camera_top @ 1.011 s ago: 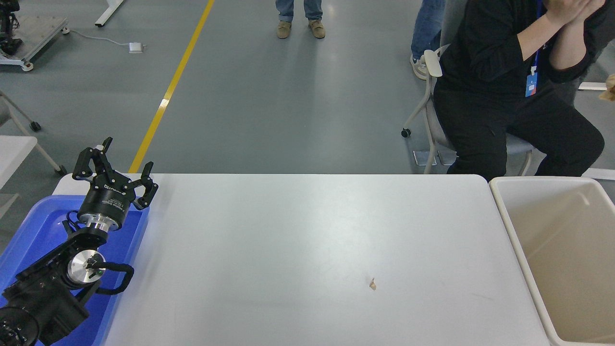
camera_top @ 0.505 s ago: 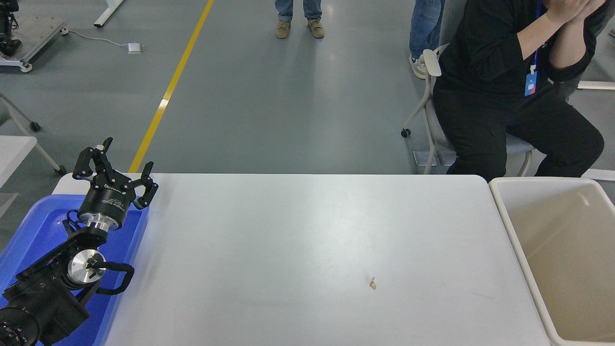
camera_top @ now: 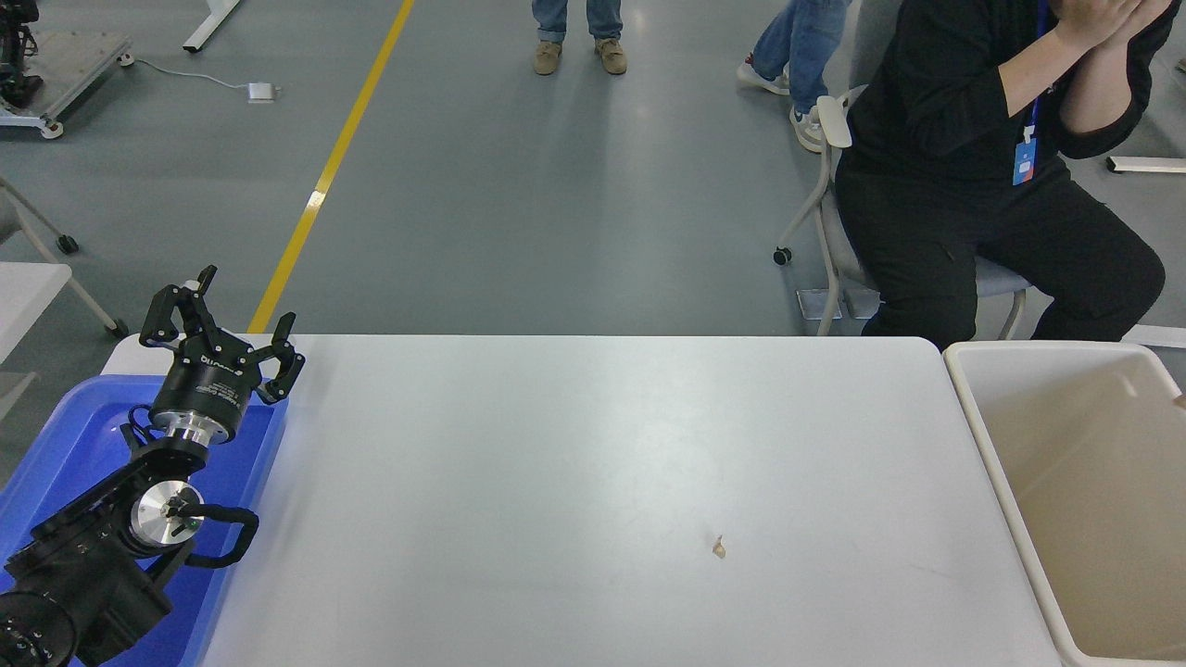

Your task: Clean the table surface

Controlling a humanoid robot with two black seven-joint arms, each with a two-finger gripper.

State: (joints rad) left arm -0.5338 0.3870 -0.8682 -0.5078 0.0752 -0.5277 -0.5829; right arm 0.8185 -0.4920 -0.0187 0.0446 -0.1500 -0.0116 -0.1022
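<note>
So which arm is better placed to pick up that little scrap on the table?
Probably the right: the scrap lies right of centre, toward the beige bin. But only the left pincer shows, parked open over the blue tray.

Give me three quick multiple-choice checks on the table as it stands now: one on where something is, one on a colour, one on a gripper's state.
1. Where does the small scrap lie on the table surface?
A. At the far left corner
B. Right of centre, toward the near edge
C. Inside the blue tray

2. What colour is the bin at the table's right end?
A. Beige
B. Green
C. Black

3. How is the left gripper?
A. Shut on the scrap
B. Open, holding nothing
C. Out of view

Answers:
1. B: the small scrap sits alone on the table surface, right of centre and nearer the camera.
2. A: the bin has beige walls.
3. B: the left gripper hangs over the far end of the blue tray with fingers spread and nothing between them.
</note>
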